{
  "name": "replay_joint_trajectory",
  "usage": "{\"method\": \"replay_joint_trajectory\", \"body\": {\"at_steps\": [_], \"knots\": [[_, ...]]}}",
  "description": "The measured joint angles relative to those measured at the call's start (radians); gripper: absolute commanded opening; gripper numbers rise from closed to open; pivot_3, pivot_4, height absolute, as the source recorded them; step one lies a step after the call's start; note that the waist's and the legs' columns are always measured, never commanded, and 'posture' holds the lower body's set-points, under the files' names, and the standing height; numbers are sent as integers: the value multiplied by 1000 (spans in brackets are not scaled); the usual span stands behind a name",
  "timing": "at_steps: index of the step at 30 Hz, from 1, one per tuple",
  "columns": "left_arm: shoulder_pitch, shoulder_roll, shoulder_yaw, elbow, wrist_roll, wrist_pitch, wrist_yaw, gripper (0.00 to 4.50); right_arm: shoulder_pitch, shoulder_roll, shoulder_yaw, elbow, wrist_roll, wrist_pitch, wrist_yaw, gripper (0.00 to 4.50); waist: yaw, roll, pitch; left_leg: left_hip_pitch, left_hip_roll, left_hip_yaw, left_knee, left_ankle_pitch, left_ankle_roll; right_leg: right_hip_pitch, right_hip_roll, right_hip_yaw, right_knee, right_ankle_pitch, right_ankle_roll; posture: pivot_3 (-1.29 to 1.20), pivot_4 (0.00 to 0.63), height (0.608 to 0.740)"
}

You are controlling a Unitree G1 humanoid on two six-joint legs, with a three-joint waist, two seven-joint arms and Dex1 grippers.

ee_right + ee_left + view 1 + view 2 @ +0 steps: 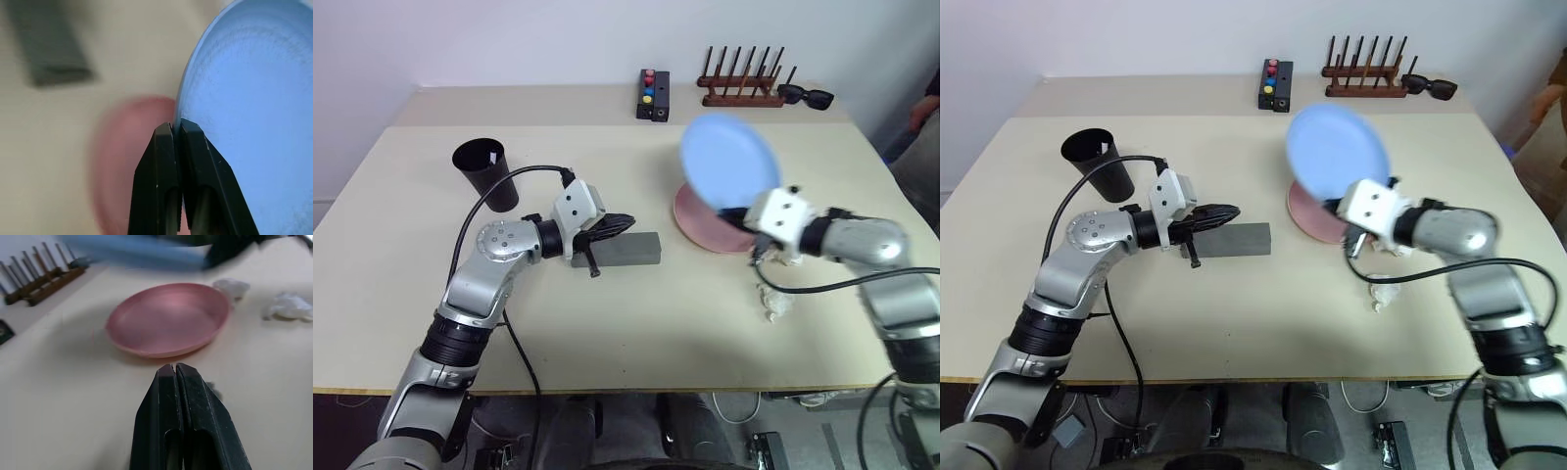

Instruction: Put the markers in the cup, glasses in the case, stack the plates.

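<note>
My right gripper (176, 128) is shut on the rim of the light blue plate (729, 162). It holds the plate tilted up on edge above the pink plate (703, 223), which lies on the table. The grey case (636, 251) lies closed at mid-table. My left gripper (174, 368) is shut and empty. It hovers over the case's left end and points toward the pink plate (166, 323). The black cup (487, 174) stands upright at the back left. The markers are out of view.
Along the back edge are a small black box with coloured buttons (653, 94), a wooden rack (741, 83) and black sunglasses (806, 96). Crumpled white paper (773, 299) lies near my right arm. A person (927, 106) is at the far right.
</note>
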Motion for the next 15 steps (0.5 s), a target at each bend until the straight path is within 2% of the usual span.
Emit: {"method": "replay_joint_trajectory", "body": {"at_steps": [7,14,15], "knots": [[80,22,7,-57,0,4,15,0,-61,-1,40,255,-80,-113,22,53,-2,0,0,-1,0,1,-2,0,1,-2,-3,0,-2,0,1,0,150,735],[90,15,3,-96,0,16,28,0,-76,-40,73,349,-128,-224,106,53,-6,0,0,1,-2,2,-1,0,0,0,-2,0,0,0,0,0,150,735],[90,14,-1,-96,0,16,28,0,-77,-41,75,358,-129,-235,119,301,-6,0,0,1,-1,1,-1,0,0,0,-1,0,0,0,0,0,150,735]]}}
